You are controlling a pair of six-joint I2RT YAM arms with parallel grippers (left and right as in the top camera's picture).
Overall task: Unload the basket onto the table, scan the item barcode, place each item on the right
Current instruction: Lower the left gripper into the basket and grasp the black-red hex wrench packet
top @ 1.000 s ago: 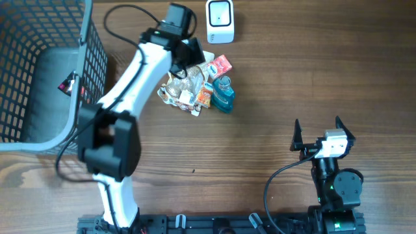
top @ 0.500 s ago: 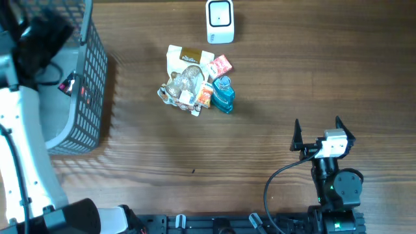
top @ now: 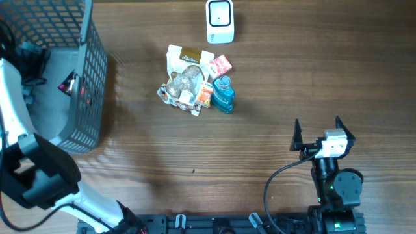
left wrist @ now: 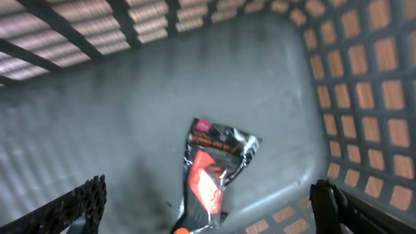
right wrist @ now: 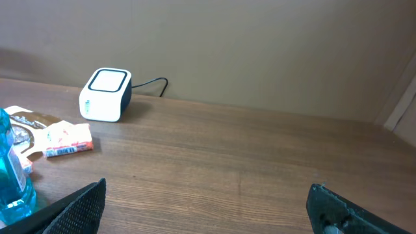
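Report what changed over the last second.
The left arm swung from the item pile to the basket; the left end effector, now open, hangs over a red-black packet on the basket floor. Pile, scanner and the open right end effector stayed put.

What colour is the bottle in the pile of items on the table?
The bottle is translucent teal blue, clearest in the overhead view.

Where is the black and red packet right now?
The packet lies on the grey floor of the basket, far left in the overhead view and straight below the left wrist camera.
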